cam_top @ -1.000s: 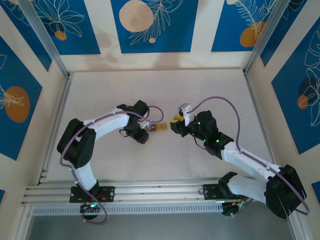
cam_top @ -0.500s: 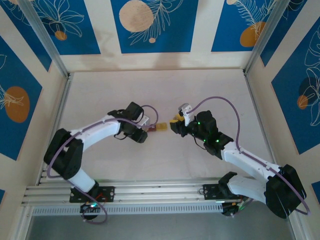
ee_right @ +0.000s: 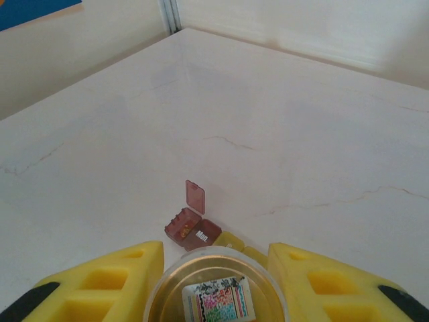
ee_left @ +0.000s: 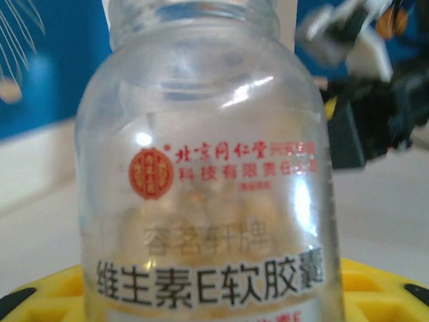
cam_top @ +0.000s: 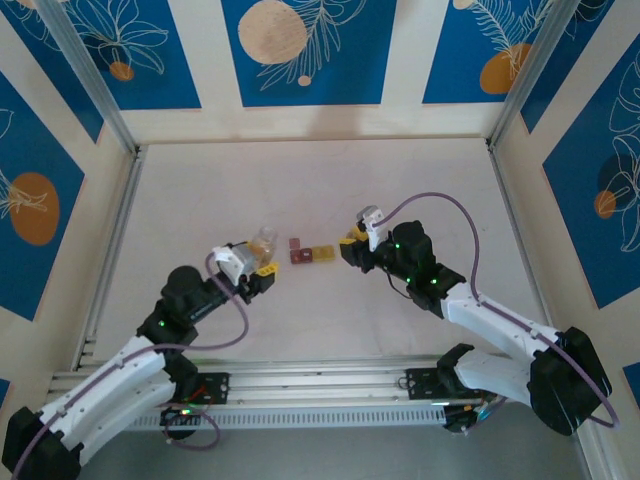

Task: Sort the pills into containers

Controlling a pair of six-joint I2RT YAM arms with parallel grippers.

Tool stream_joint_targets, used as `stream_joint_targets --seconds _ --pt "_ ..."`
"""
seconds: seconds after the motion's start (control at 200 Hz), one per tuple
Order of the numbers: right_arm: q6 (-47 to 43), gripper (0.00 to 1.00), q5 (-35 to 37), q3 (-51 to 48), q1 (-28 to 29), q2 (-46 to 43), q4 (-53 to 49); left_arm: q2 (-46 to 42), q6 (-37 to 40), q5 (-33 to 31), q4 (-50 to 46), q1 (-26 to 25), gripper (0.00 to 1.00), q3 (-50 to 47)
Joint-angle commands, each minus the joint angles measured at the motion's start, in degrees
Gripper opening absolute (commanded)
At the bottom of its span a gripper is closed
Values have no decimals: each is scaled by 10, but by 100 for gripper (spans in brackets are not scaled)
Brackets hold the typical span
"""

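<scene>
**Bottle in the left claw, cap in the right, boxes between**

An aluminium rail [cam_top: 320, 385] runs along the near edge and carries both arm bases. Just past it the left arm is raised. The left gripper [cam_top: 260, 258] is clenched on a clear bottle [cam_top: 265, 240]. The bottle hangs well above the table [cam_top: 300, 170].

From above the bottle is a small glassy shape. The left wrist camera brings it close: a threaded neck, red and black Chinese print on the glass, and pale capsules [ee_left: 201, 215] blurred inside. Yellow fingers [ee_left: 47, 295] sit at either side of its base.

The containers [cam_top: 311, 254] lie on the table between the two claws, just right of the bottle. The dark red box [cam_top: 299, 254] is toward the left arm, and the yellow box [cam_top: 323, 254] is joined to its right. The right wrist camera shows the red box's lid tipped up and "Mon." printed on it. The yellow box is half hidden behind the claw's load, and the boxes' contents are too small to make out.

The right gripper [cam_top: 352, 243] sits just right of the yellow box, closed on a round cap [ee_right: 216, 295] that bears a colourful sticker.

Beyond the boxes, open tabletop runs to the far wall [cam_top: 310, 120]. There are broad margins out to the framing posts on both sides.
</scene>
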Motion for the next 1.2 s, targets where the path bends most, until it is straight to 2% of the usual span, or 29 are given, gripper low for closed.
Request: stream_joint_targets --seconds 0.0,0.16,0.29,0.39,0.545,0.79,1.015,1.195 --pt "-6 0 5 -5 -4 9 21 -7 25 8 135 3 0 -9" --pt "-7 0 3 -2 -4 11 17 29 18 -10 149 3 0 -4" --pt "-7 0 6 -2 -4 4 11 65 -3 -60 -35 3 0 65" --pt "-4 0 4 -2 -3 -2 10 99 -26 -75 -192 3 0 119" --pt "0 0 -1 -2 -4 -3 10 156 -52 -72 -331 2 0 155" --pt "0 0 3 -3 -4 -2 11 290 -103 -66 -415 2 0 210" --pt "3 0 -1 -3 -4 -1 12 386 -94 -31 -448 2 0 251" --pt "5 0 -3 -2 -5 0 12 446 -95 -30 -476 2 0 283"
